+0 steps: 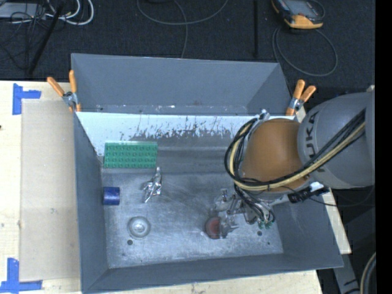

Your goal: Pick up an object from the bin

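Hanging low in the bin point(184, 90), the gripper point(228, 218) was just beside a dark-red round object point(214, 228), right of centre; whether it was spread or closed could not be told. This appeared to be the approach step; the next move required centring, then closing.

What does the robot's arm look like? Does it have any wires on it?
The arm is fat, round and grey, with dark letters printed on its side. Its wrist wears a smooth orange-brown cover shaped like a dome. Yes, yellow and black cables loop around that cover. At the tip sits a small gripper of silvery metal.
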You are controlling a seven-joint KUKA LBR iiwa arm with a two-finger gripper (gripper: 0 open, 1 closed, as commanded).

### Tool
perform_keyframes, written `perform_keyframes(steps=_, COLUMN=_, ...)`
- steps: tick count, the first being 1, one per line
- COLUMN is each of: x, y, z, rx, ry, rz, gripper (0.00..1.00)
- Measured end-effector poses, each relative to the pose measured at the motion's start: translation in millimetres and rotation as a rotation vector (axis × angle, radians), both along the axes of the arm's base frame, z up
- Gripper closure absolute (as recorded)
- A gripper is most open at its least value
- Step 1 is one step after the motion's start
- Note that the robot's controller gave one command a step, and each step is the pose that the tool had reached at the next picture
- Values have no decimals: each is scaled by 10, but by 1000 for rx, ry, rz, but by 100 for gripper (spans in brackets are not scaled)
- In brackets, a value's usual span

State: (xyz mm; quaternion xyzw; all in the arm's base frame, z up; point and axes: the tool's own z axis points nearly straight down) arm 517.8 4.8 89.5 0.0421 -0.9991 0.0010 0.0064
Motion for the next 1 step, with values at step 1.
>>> perform_keyframes(steps=1, x=148, y=-197, z=1255, rx=2, ry=-20, rz=191, gripper=100)
